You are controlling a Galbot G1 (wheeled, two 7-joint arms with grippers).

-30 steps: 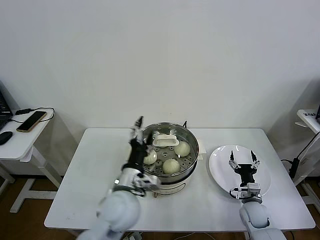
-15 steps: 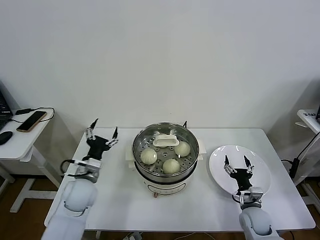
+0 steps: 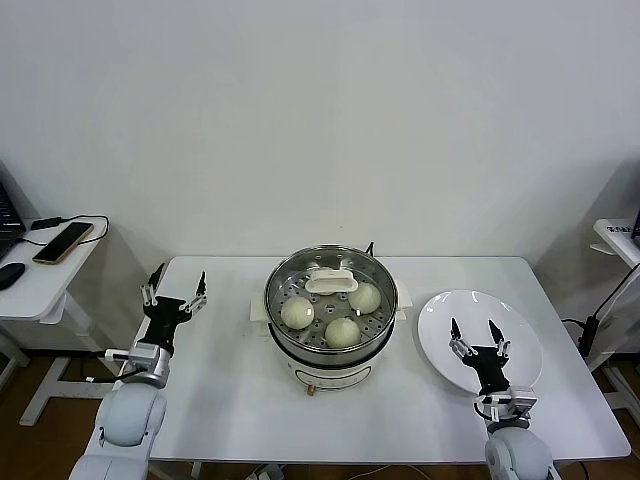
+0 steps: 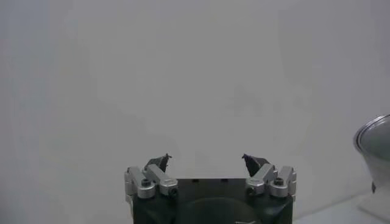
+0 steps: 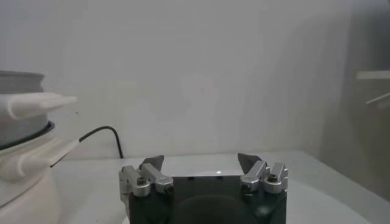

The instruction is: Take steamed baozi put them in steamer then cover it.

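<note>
Three steamed baozi (image 3: pixel 342 331) are seen sitting on the perforated floor of the steamer (image 3: pixel 331 268), one toward the left claw's side, one toward the front rim, one toward the right claw's side, and the cream handle of the clear lid covering the steamer is seen above them. A fourth bun cannot be made out. The steamer is carried on its cream-white pot base (image 3: pixel 325 375) at the middle of the white surface (image 3: pixel 230 400), well apart from both claws and between them. A dark cable (image 5: pixel 103 134) is shown trailing behind the pot in the right wrist view. The left claw (image 3: pixel 174 292) is held level over the surface's edge, away from the steamer, its fingers spread apart and nothing gripped; in its own wrist view the left claw (image 4: pixel 206 161) is shown with both tips parted against the bare wall, the steamer's rim just caught at one side. The right claw (image 3: pixel 479 337) is raised over the white plate (image 3: pixel 520 325), fingers likewise spread wide and empty, with the plate bare beneath it. Out past the left claw, a side table (image 3: pixel 30 280) is seen bearing a phone (image 3: pixel 63 242).
</note>
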